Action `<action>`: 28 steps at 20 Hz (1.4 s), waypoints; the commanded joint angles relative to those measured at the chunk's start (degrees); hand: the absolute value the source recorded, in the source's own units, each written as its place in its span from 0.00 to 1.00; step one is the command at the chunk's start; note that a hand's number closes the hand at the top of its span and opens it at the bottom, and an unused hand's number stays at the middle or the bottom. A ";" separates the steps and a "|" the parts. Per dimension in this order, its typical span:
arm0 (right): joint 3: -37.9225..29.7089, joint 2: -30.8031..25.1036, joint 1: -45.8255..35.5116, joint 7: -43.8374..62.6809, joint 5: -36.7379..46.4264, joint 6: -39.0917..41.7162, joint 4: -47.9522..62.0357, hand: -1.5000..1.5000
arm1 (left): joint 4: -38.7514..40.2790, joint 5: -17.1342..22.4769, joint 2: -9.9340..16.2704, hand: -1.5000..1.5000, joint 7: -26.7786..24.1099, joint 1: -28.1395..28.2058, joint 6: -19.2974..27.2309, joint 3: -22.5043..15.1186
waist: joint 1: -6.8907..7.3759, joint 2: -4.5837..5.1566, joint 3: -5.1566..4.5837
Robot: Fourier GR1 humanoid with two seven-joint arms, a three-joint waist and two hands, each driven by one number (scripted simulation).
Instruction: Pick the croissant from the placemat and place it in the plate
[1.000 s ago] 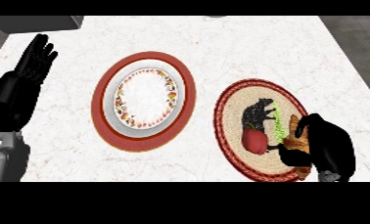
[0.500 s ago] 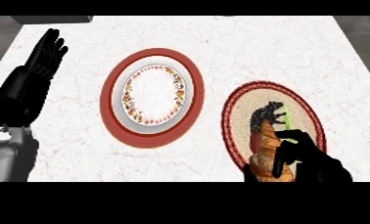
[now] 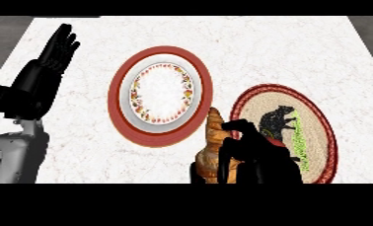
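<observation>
— Between plate and mat: where is the golden-brown flaky croissant?
— Upright, gripped by the right hand's curled fingers, between red-rimmed white plate and round woven placemat.
— Left hand?
— Open, resting, bench's left edge.

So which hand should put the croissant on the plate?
The right hand. Its fingers are already curled round the croissant, just beside the plate. The left hand rests open at the left edge, on the far side of the plate, holding nothing.

croissant base hidden (by right hand)
</observation>
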 commanded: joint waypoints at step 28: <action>-11.80 0.93 -42.81 -0.28 -40.64 -37.94 70.84 0.00 | 2.53 -0.75 -1.49 0.50 -0.83 -3.86 -1.92 -1.22 | 5.06 1.25 0.11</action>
